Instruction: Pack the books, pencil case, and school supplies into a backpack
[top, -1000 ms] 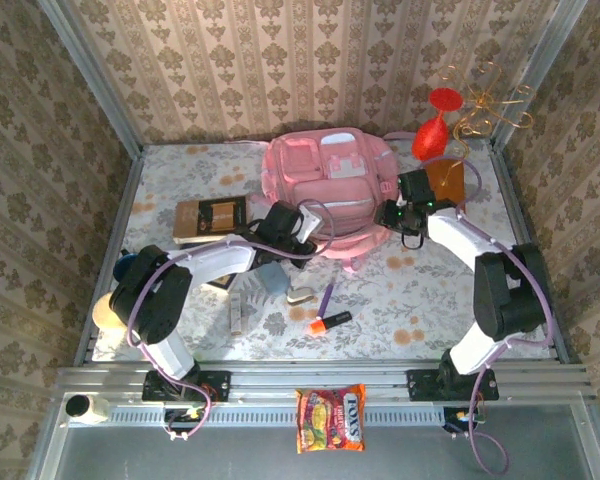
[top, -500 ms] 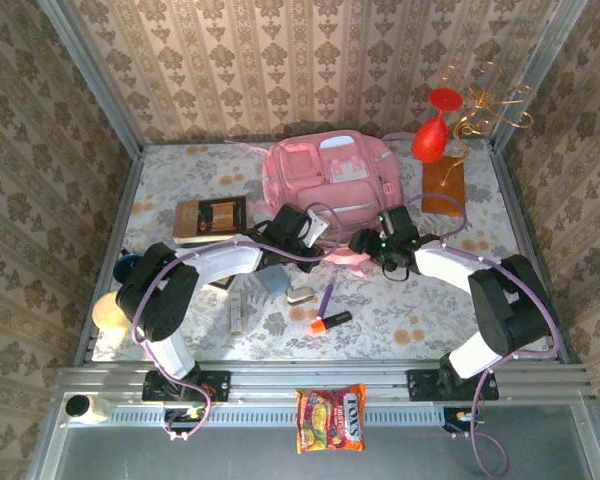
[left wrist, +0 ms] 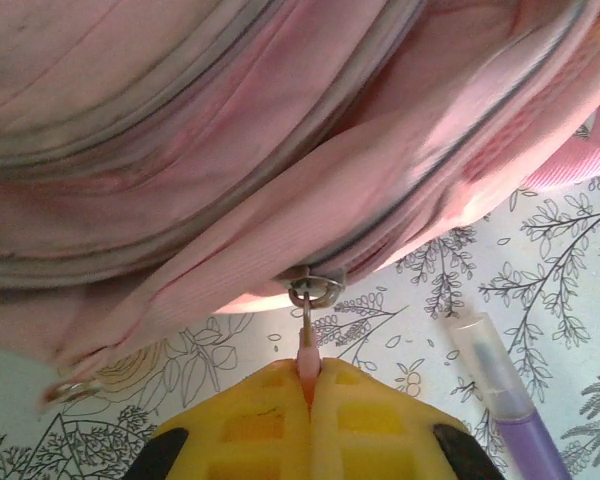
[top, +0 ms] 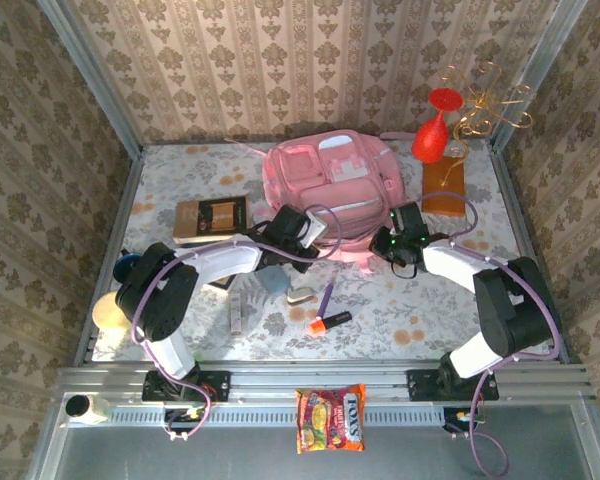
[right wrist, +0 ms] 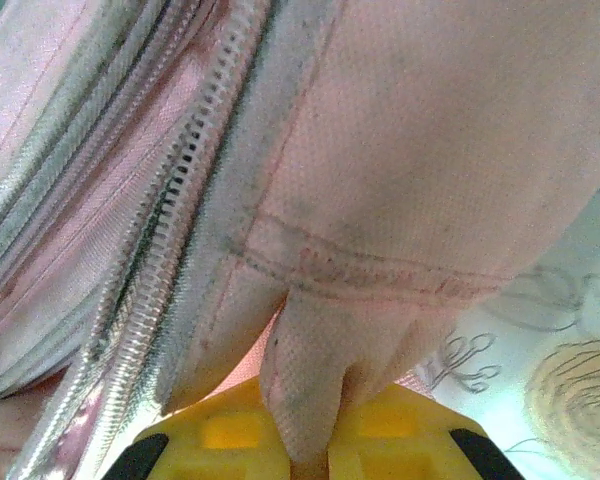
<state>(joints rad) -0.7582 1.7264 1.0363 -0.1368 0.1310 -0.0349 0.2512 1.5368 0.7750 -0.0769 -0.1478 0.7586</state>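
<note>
Left pincer (left wrist: 308, 378) is clenched on the zip pull (left wrist: 306, 345) and right pincer (right wrist: 305, 445) pinches a fold (right wrist: 310, 395) of the backpack (top: 325, 180) at the worktop's (top: 430, 300) far centre; an oblique tug may slip the thin pull free or drag the backpack.

The top camera looked steeply down from above and behind the arm bases over the whole floral-printed tabletop (top: 410, 300). Both wrist cameras sat close against the large pink fabric backpack (top: 325, 185), which all three views shared.
</note>
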